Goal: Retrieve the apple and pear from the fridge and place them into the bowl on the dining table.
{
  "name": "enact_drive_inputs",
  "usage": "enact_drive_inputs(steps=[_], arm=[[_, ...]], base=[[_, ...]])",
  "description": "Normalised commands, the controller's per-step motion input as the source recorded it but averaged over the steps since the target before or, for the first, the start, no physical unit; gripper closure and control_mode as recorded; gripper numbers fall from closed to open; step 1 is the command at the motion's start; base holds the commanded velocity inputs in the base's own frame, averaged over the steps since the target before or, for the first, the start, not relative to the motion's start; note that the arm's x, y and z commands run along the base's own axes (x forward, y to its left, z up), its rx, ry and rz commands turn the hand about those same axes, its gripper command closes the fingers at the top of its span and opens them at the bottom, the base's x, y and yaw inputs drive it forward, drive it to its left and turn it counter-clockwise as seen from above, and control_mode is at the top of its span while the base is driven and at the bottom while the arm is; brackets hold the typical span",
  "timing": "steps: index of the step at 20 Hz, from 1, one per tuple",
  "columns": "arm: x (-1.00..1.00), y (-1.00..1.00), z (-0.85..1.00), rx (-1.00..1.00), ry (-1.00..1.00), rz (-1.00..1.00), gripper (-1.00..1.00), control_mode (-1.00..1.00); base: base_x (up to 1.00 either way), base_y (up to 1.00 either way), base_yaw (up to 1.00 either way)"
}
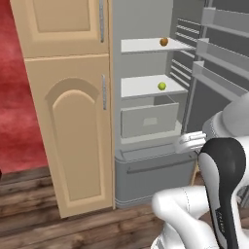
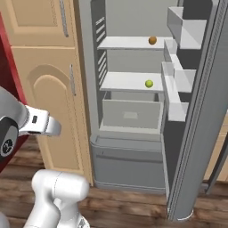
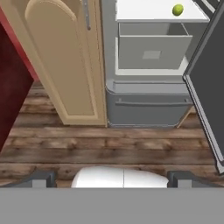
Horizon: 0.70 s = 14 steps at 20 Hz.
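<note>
Fruit retrieval is barely begun: the fridge [image 2: 133,147] is seen open, with the apple [image 2: 152,40] on the upper shelf and the pear [image 2: 149,83] below. The gripper [image 3: 111,177] is spread wide, empty. A forward reach is called for.

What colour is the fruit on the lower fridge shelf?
Yellow-green fruit, clearest in the right base view.
</note>
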Motion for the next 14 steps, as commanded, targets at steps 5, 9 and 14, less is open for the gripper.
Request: enact_drive_inputs(steps=[5,9,14], arm=[[0.0,0.0,0.0,0.0,0.0,0.0,-1.0,1.0],[0.0,0.0,0.0,0.0,0.0,0.0,-1.0,1.0],[0.0,0.0,0.0,0.0,0.0,0.0,-1.0,1.0]], base=[[0.0,-0.07,-0.14],[0.05,-0.05,-0.13],[0.23,-0.08,-0.1]])
